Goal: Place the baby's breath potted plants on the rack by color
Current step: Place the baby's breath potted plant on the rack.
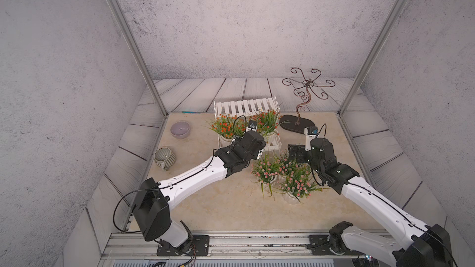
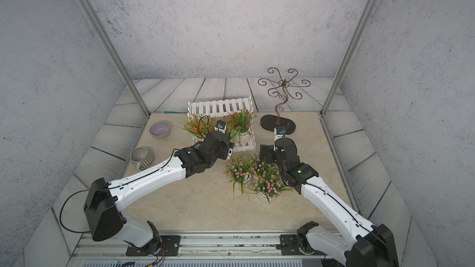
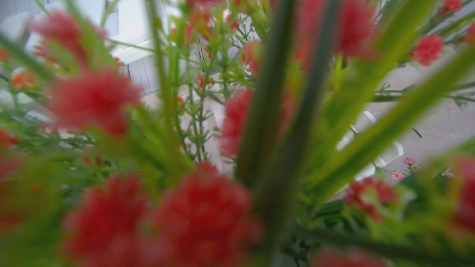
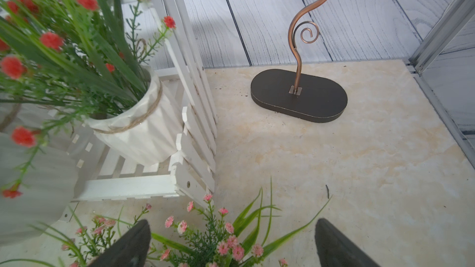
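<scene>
Two orange-red plants (image 1: 224,124) stand on the rack (image 1: 244,107), three pink plants (image 1: 298,183) wait on the table (image 1: 218,201) — right gripper (image 4: 231,247) open wide, empty; left gripper (image 1: 254,147) has jaws hidden, I cannot tell.

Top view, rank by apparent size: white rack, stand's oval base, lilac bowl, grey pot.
1. white rack
2. oval base
3. lilac bowl and grey pot: about alike; the pot sits nearer the camera, so unranked.

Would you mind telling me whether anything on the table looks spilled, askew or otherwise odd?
Only small things: dark specks lie scattered on the table beside the metal stand's oval base, and a dark sliver lies nearer the pink baby's breath plants. I see nothing tipped or broken.
</scene>
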